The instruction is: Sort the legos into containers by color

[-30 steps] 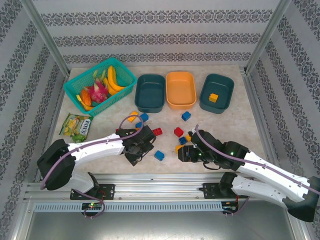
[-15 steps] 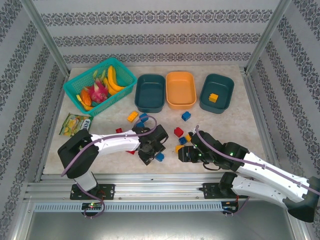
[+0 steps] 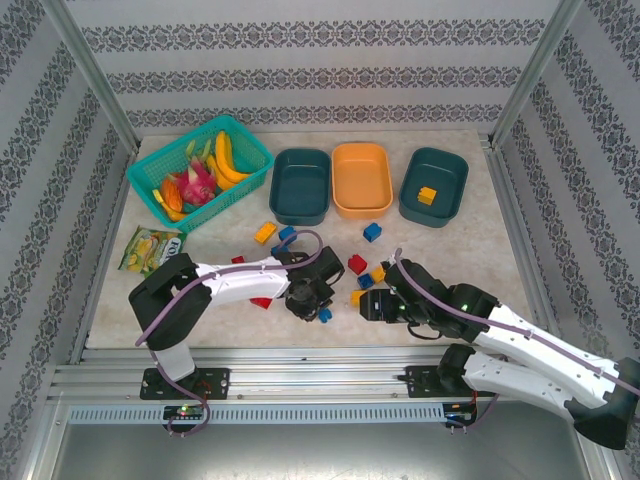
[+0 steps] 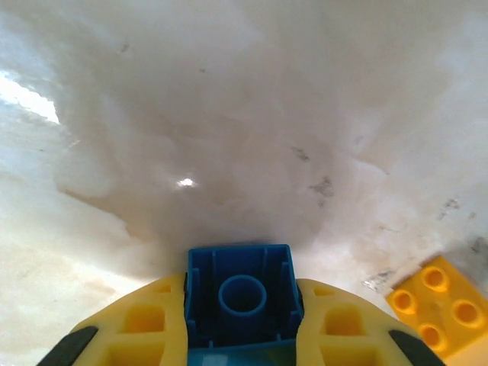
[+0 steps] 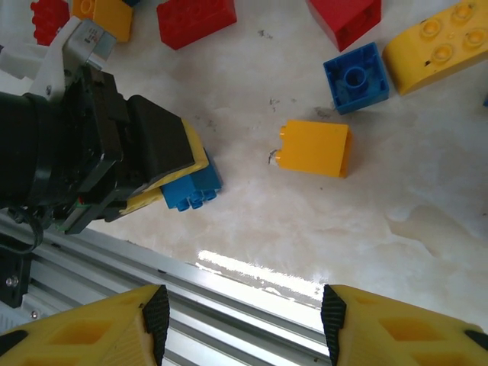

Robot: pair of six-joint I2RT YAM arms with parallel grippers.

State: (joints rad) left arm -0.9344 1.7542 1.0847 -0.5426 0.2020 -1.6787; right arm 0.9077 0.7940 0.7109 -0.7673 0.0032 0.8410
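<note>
blue brick held by the tips, arms crowding

pale marbled table (image 3: pixel 480 250), patterned walls behind. left gripper (image 3: pixel 303 297) is clamped on a blue brick (image 4: pixel 242 293), gripped only at the fingertips, hollow side toward the wrist. shallow hold; the brick could twist out or drop on the lift. orange brick (image 4: pixel 435 305) lies just off one finger and may get nudged. right gripper (image 5: pixel 242 305) hangs jaws wide, empty, close beside the left hand: a swing by either arm risks a knock. tubs sit well ahead of both hands. one teal tub (image 3: pixel 445 170) holds a yellow brick (image 3: pixel 427 195), so blue likely belongs in the other teal tub (image 3: pixel 300 185); a mix-up is possible. unclear whether the blue brick is off the table. right gripper's fingers run off the frame edge.
</note>
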